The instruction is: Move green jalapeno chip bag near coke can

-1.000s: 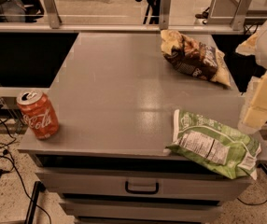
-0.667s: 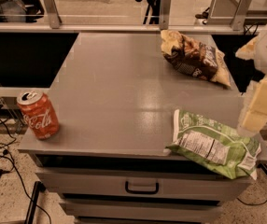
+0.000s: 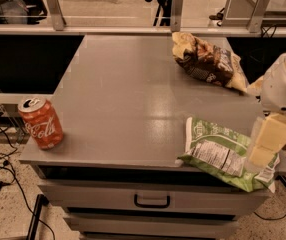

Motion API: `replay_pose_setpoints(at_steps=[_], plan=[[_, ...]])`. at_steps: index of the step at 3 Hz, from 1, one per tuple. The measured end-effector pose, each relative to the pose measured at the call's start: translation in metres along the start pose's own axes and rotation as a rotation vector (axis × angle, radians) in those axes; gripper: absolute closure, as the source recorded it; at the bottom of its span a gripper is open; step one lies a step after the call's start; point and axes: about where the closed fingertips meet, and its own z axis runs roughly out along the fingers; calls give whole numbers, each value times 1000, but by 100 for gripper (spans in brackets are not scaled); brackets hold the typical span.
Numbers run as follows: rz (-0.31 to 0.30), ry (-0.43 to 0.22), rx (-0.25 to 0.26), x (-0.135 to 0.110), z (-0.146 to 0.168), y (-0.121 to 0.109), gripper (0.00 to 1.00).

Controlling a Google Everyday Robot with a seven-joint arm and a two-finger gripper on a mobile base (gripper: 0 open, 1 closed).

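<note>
At the right edge of the desk [image 3: 133, 99], gripper [image 3: 266, 143] over the right end of the green chip bag [image 3: 218, 151]; its jaws fully open. Well apart at front left, coke can [image 3: 41, 122].

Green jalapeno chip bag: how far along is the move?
Done: nothing visible. The green jalapeno chip bag lies at the front right of the table, the coke can at its front left corner, far apart. Underway: the hand is at the bag's right end. Left: grasp, carry across, set down by the can.
</note>
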Motion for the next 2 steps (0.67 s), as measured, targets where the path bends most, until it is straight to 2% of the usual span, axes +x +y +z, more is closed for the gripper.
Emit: replay_pose_setpoints(at_steps=[2], plan=[[23,10,-109,21,67,22,0]])
